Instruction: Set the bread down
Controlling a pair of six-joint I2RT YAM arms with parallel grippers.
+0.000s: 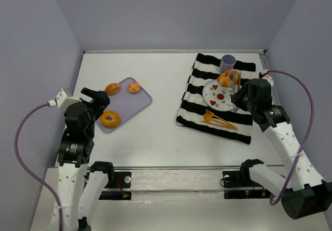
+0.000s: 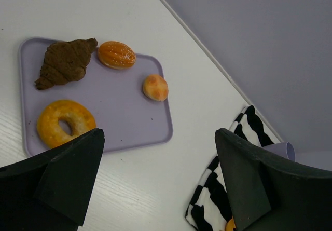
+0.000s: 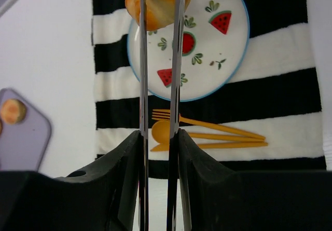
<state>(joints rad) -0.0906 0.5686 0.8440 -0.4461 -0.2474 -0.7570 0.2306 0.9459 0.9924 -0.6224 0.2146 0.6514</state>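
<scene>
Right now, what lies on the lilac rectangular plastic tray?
The tray holds four breads: a dark brown croissant, an orange oval bun, a small round roll and a golden ring bagel. From above, the left gripper covers the croissant.

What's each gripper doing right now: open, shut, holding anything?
Left gripper: open, empty, near the tray.
Right gripper: shut on the tongs, which pinch a bread roll over the plate.

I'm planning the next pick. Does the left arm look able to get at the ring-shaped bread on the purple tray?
Probably yes: the left arm has its jaws open well above the tray, and nothing on the tray covers the ring-shaped bread.
</scene>
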